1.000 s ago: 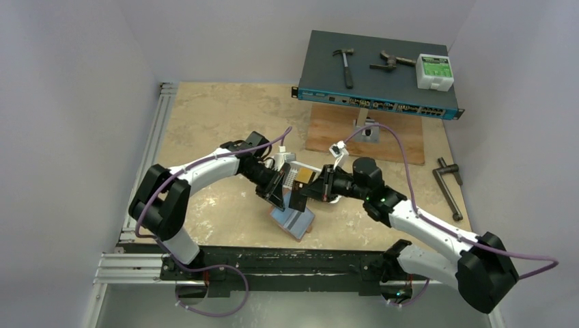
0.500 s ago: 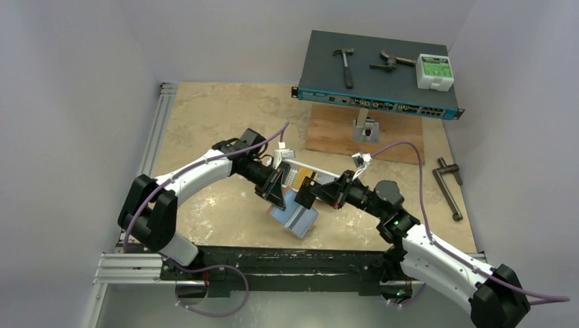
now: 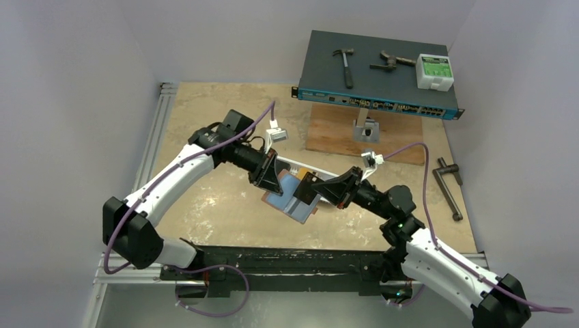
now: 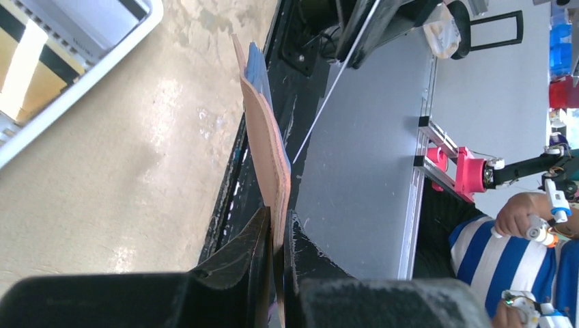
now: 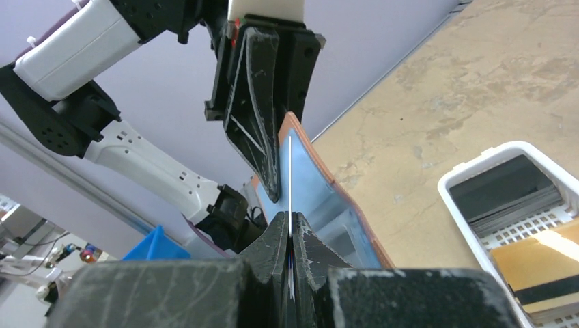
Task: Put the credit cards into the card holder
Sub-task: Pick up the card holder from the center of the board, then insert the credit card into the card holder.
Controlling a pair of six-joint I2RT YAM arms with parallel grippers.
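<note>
Card holder [image 3: 295,199] clamped in L gripper [image 4: 278,236] jaws; R gripper [image 5: 290,239] jaws pinched on thin credit card [image 5: 290,178], edge-on by holder's blue inside. More cards [image 5: 505,195] in white tray [image 5: 445,184].

My left arm [image 3: 179,166] reaches from its base up and across toward the middle, wrist rolled sideways. My left fingers [image 4: 247,256] are nearly closed and pinch the card holder [image 4: 267,147] by one edge. My right arm [image 3: 437,254] stretches forward and to the left, wrist aimed at the left wrist. My right fingers [image 5: 272,247] are fully closed on a credit card [image 5: 290,174] seen edge-on, tips just beside my left fingers.
</note>
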